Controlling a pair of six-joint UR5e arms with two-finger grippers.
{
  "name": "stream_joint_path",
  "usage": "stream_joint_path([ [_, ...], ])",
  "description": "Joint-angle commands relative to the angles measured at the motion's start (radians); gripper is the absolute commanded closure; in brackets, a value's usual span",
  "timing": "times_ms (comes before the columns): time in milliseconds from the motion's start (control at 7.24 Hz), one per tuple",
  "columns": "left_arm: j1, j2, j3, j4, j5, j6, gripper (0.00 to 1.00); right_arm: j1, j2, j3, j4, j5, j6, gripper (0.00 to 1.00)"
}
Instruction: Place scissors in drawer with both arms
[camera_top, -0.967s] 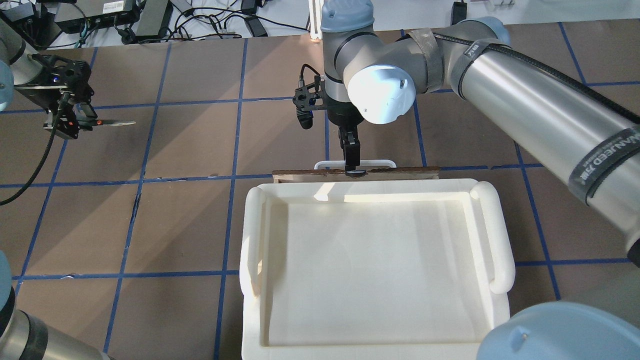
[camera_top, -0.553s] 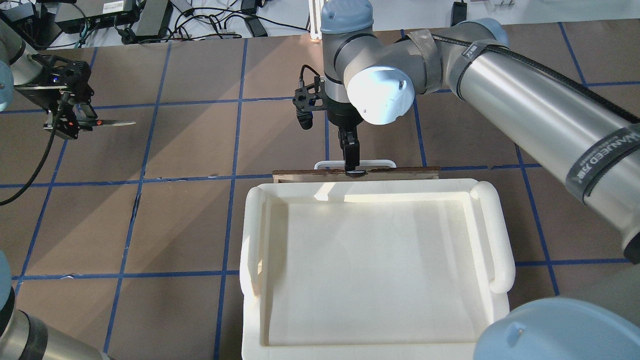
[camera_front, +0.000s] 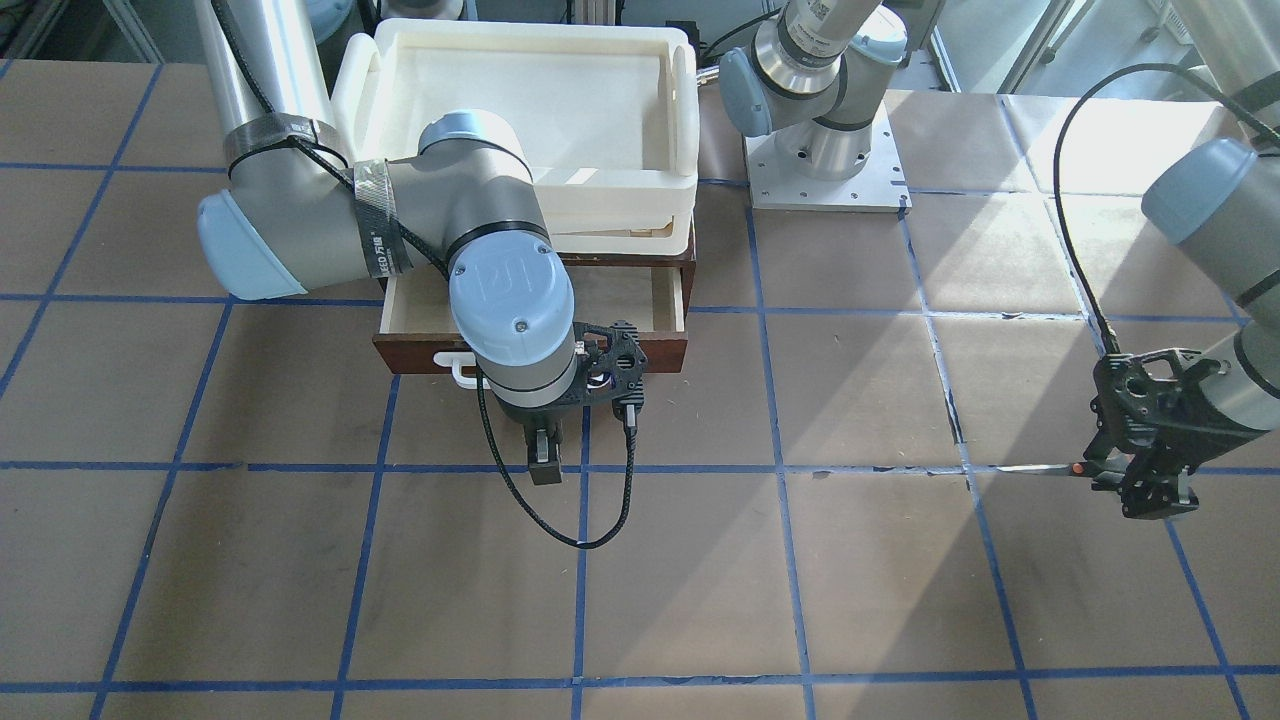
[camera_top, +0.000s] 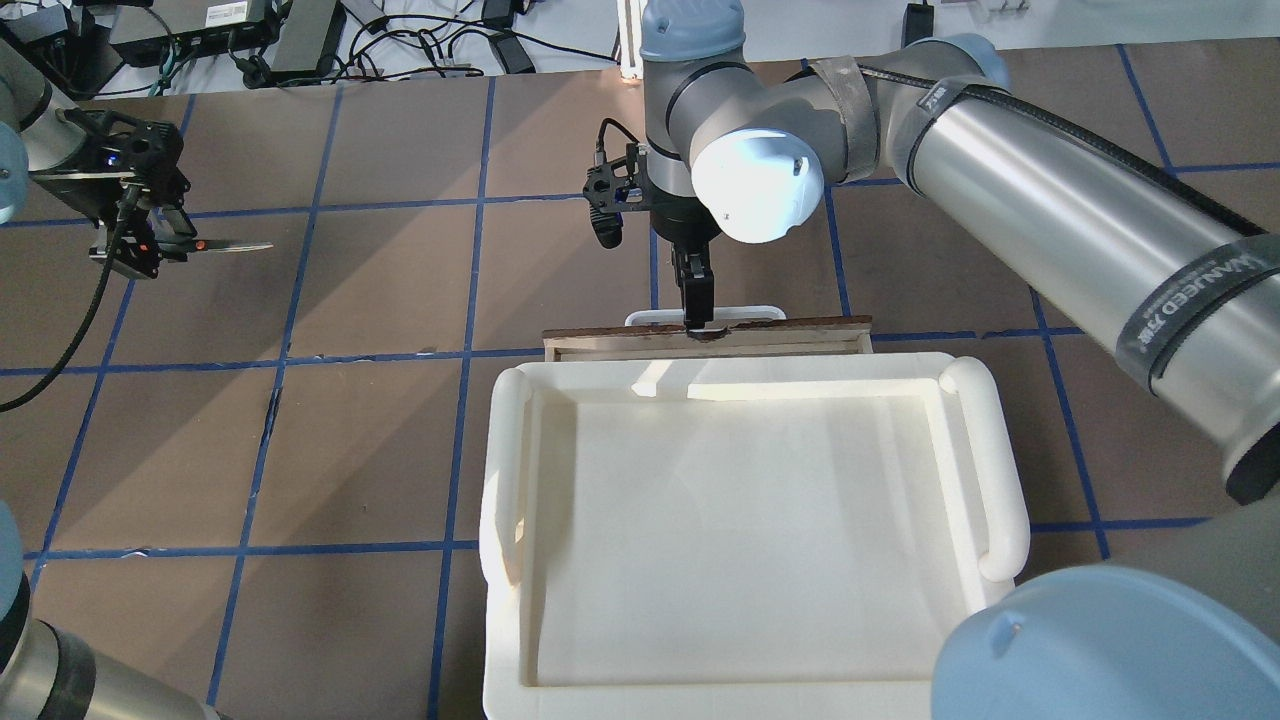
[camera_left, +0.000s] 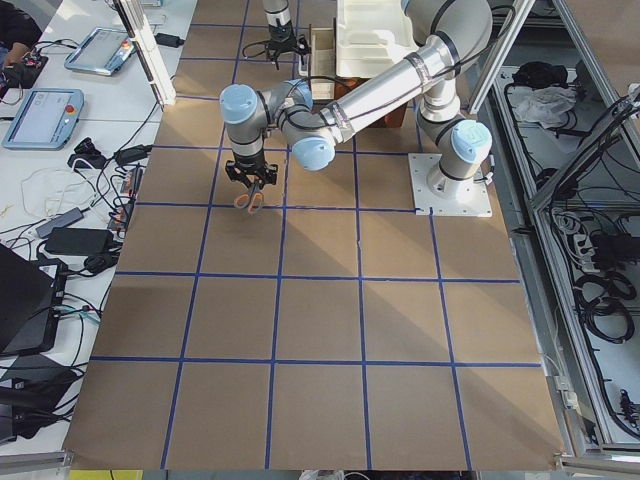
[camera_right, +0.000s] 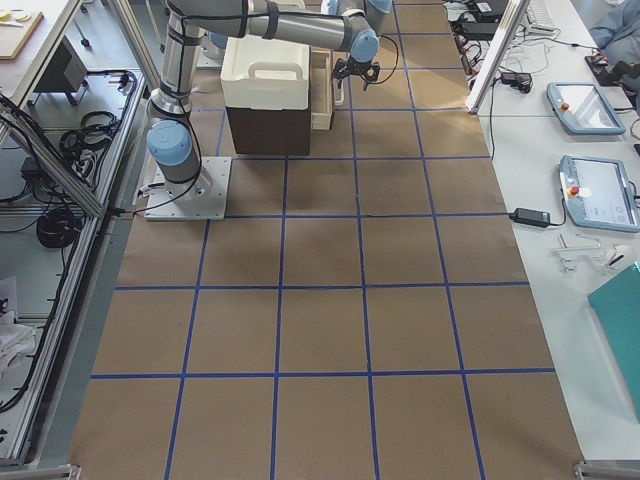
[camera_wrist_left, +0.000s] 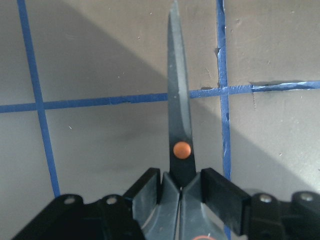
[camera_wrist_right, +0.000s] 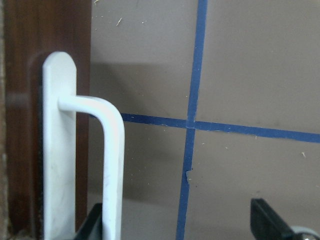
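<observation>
Progress looks about halfway. The shallow wooden drawer with the dark red-brown front (camera_front: 660, 352) stands partly drawn out from under the cream-white plastic tray (camera_front: 690, 110), in the upper centre of the front-facing view. The part of its pale inside that shows holds nothing.

The small pair of scissors with dark blades and an orange pivot (camera_wrist_left: 180, 135) is well apart from it, at the far left edge of the overhead view. Carrying them over and releasing them is left to do.

The left gripper (camera_wrist_left: 182, 195) pinches the scissors just behind the pivot, with the blades pressed together. The right gripper (camera_wrist_right: 180, 227) has its jaws spread around the white plastic bar handle (camera_wrist_right: 112, 165). One finger lies close against the bar and the other is well clear.
</observation>
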Motion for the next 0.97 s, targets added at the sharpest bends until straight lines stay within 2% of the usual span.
stream_joint_path([
  [0, 0.0, 0.0, 0.0, 0.0, -0.001, 0.003, 1.0, -0.009, 0.018, -0.031, -0.006, 0.015, -0.001, 0.0],
  [829, -0.002, -0.005, 0.0, 0.0, -0.002, 0.003, 1.0, -0.029, 0.075, -0.103, -0.006, 0.017, -0.001, 0.0],
])
